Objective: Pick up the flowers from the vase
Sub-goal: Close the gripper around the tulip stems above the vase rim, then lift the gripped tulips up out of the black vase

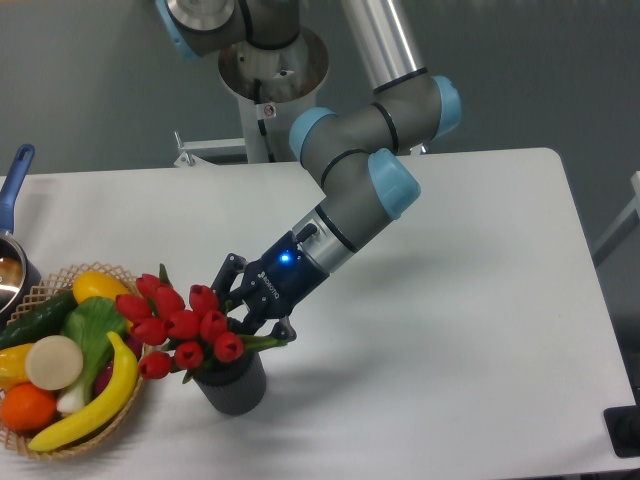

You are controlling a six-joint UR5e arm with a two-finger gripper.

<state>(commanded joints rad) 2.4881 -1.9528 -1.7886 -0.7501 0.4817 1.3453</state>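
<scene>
A white counter [450, 330] is seen from above, with the UR5e arm [355, 165] reaching down from the far edge toward the near-left part of the surface. The jaws [243, 306] are set against the right side of the bunch of red tulips [180, 325], just above the mouth of the vase [232, 385]. The two dark fingers [228, 276] are drawn close together around the green stems and leaves at the bunch's right flank; whether the stems are actually clamped cannot be told, since the buds hide the contact. A blue light is lit on the body of the jaws.

The tulips are still seated in the vase, their stems entering its round mouth. The buds lean to the left, spreading wider than the vase and overhanging the rim of the wicker basket [95, 440] beside it. One green leaf juts out to the right, below the fingers.

The vase, a small dark grey cylinder, stands upright near the front edge of the counter, left of the middle.

The wicker basket lies at the front-left corner, touching or nearly touching the tulips. It is filled with a banana [95, 400], a dark green cucumber [35, 318], an orange [25, 408], a yellow fruit [95, 287], and a pale round slice [53, 362].

At the left edge, a metal pot [10, 275] with a blue handle [14, 180] is partly cut off by the frame.
</scene>
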